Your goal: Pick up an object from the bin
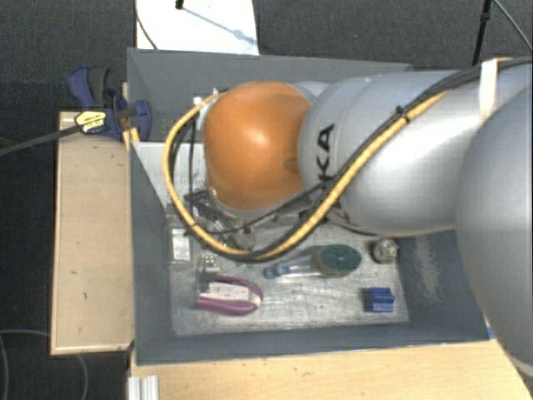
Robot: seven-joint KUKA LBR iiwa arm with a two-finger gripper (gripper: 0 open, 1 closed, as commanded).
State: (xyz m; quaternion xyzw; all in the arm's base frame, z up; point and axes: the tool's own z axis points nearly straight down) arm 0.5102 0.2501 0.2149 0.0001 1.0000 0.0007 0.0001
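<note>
Your silver arm (416,157) reaches in from 3 o'clock across the grey metal bin (154,307). Its orange dome-shaped wrist cover (250,144) sits over the floor's 10 o'clock part, ringed by a yellow cable (179,198). The gripper (223,223) hangs below the cover, pointing down; you cannot tell whether it is open or closed. Nearest it, towards 6 o'clock, lies a purple-and-white oblong plastic object (226,297). A small white piece (181,247) lies at 9 o'clock, with a green round disc (337,259) and a small blue block (378,299) towards 4 o'clock.

The silver arm (400,157) reaches in from the right, orange wrist cover (250,144) at far left, gripper (223,227) beneath it, yellow cable (177,211) looping round.
</note>
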